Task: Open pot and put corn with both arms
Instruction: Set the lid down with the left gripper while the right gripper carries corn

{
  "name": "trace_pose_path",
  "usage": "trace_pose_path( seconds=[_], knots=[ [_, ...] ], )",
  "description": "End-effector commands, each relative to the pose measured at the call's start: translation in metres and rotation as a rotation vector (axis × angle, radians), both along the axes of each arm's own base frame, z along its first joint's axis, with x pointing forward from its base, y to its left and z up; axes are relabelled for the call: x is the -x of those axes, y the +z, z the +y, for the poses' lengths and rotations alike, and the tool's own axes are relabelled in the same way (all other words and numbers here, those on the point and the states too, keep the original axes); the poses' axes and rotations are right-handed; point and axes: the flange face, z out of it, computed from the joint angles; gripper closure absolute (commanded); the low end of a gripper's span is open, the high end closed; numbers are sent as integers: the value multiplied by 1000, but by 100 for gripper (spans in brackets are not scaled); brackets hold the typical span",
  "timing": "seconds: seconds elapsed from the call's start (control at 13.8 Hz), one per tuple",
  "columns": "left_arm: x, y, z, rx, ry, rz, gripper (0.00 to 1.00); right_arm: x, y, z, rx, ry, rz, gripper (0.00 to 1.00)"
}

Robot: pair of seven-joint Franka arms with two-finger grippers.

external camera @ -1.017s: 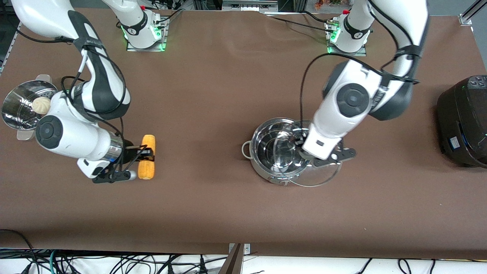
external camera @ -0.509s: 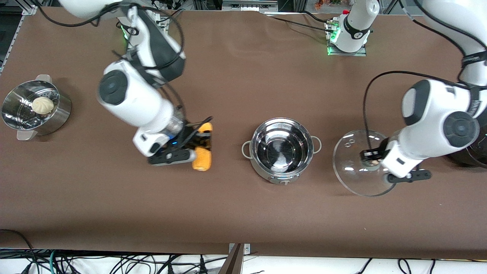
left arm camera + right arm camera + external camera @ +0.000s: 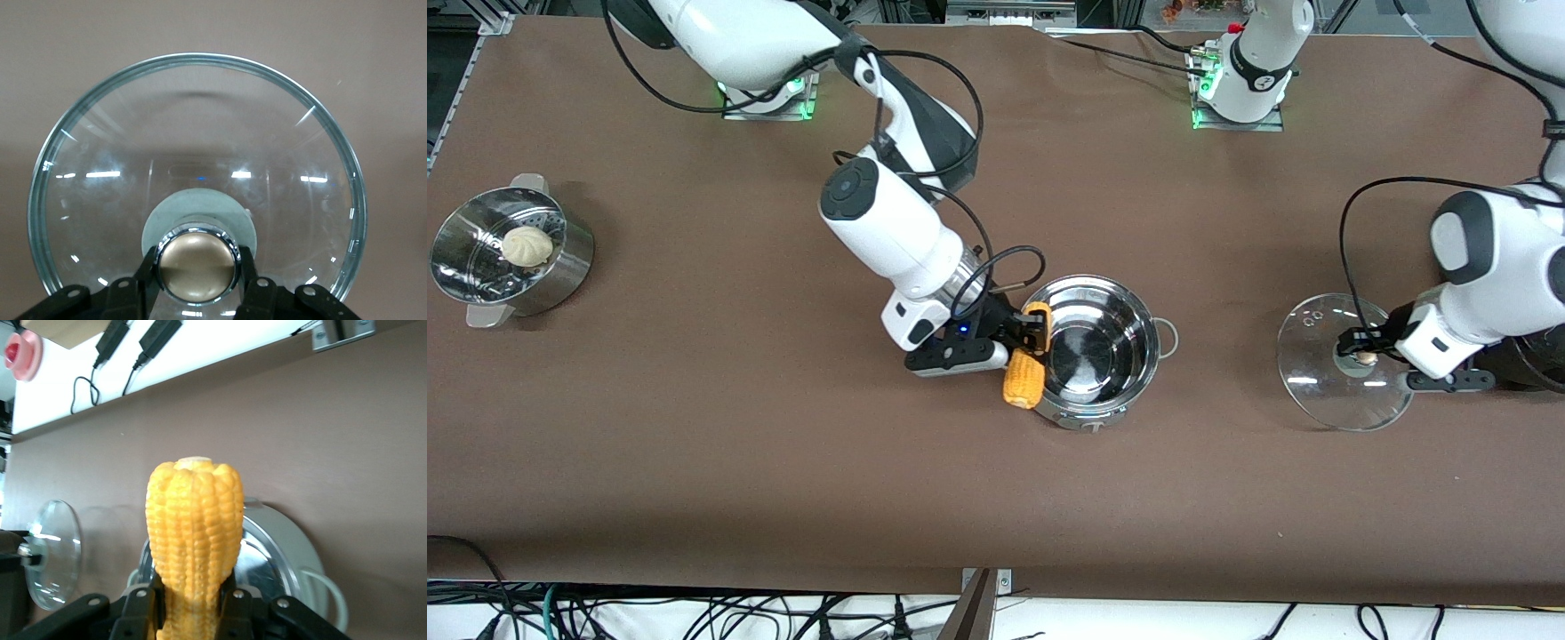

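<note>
Brown table covering [image 3: 783, 462] spans the scene. Centre: the pot [image 3: 1094, 348], uncovered, interior bare. The right gripper [image 3: 1032, 333] is clamped on the corn [image 3: 1025, 369], which hangs over the pot's rim on the side toward the right arm's end; nothing lies between cob and opening. The left gripper [image 3: 1360, 348] pinches the tan knob [image 3: 198, 268] of the glass lid [image 3: 1316, 391], held toward the left arm's end, just beside the black cooker [image 3: 1538, 356]. A steel steamer vessel [image 3: 560, 267] holding a bun [image 3: 527, 246] stands at the right arm's end, well apart.
</note>
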Motion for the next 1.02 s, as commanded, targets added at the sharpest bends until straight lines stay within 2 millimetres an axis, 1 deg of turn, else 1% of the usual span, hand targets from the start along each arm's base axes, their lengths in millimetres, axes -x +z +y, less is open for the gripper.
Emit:
trace_pose_path(
  seconds=[0.0, 0.07, 0.15, 0.22, 0.29, 0.36, 0.44, 0.51, 0.65, 0.73, 0.8, 0.87, 0.94],
  knots=[
    [9, -21, -14, 23, 18, 21, 100, -3, -17, 18, -58, -23, -35, 77],
    [10, -29, -16, 25, 42, 41, 100, 1, -30, 26, -65, -19, -38, 78],
    [10, -33, -19, 25, 54, 49, 95, 5, -42, 33, -70, -14, -38, 78],
    [10, -38, -19, 23, 53, 56, 65, 9, -53, 38, -69, -10, -35, 78],
    [11, -44, -19, 26, 54, 67, 52, 10, -65, 41, -64, -7, -25, 78],
    [11, -49, -19, 28, 56, 73, 21, 16, -73, 48, -59, 3, -16, 78],
    [12, -54, -15, 29, 63, 77, 0, 21, -78, 54, -56, 11, -9, 78],
    [12, -54, -14, 30, 64, 79, 0, 26, -87, 58, -52, 12, 6, 78],
    [11, -49, -14, 27, 79, 79, 0, 39, -98, 72, -55, -3, 42, 78],
    [10, -39, -13, 24, 86, 70, 0, 40, -102, 73, -52, 1, 45, 78],
    [9, -23, -11, 20, 84, 65, 0, 41, -106, 74, -49, 2, 49, 77],
    [7, 4, -11, 13, 82, 44, 0, 42, -111, 75, -47, 3, 53, 75],
    [7, 28, -9, 7, 83, 36, 0, 42, -114, 75, -44, 2, 58, 69]
  ],
)
